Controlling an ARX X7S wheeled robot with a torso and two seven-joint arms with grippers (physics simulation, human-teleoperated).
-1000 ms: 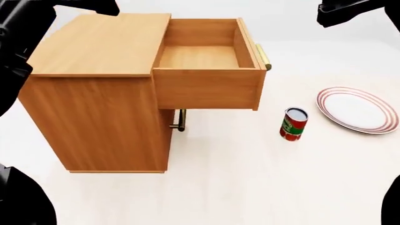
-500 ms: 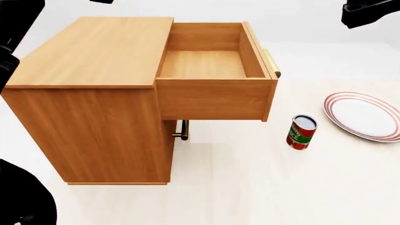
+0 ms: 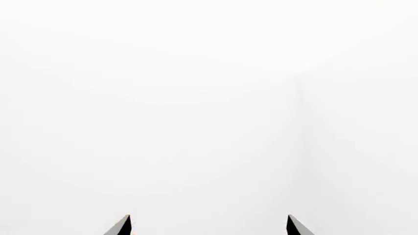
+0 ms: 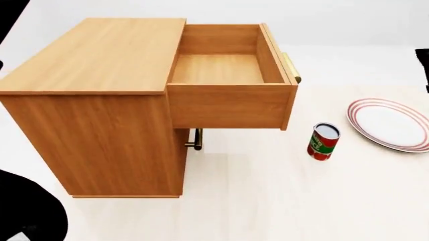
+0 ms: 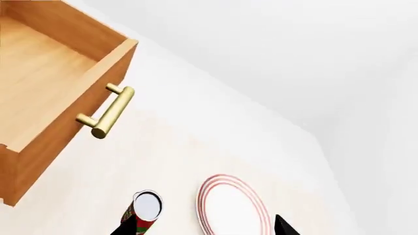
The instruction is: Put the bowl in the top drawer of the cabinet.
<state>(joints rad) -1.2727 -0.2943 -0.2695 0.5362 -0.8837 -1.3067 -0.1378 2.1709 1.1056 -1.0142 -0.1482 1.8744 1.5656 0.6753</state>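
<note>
The bowl is out of view in every frame. The orange-brown cabinet (image 4: pixel 94 55) stands at the left of the head view. Its top drawer (image 4: pixel 228 105) is pulled out and shows only a bare wooden floor. The brass handle (image 4: pixel 290 68) sits on the drawer's front. In the right wrist view the drawer (image 5: pixel 39 88) and its handle (image 5: pixel 107 111) appear above and left of my right gripper (image 5: pixel 205 227), which is open and holds nothing. My left gripper (image 3: pixel 207 226) is open too, facing only blank white.
A red and green can (image 4: pixel 323 141) stands upright on the pale floor right of the drawer. Further right lies a flat white plate with red rim rings (image 4: pixel 389 124). The lower drawer's brass handle (image 4: pixel 194 139) shows under the open drawer. Black arm parts (image 4: pixel 27 216) fill the lower left corner.
The head view shifted and settled, so the cabinet looks slightly nearer. The black arm parts at the top left and top right corners have partly left the view.
</note>
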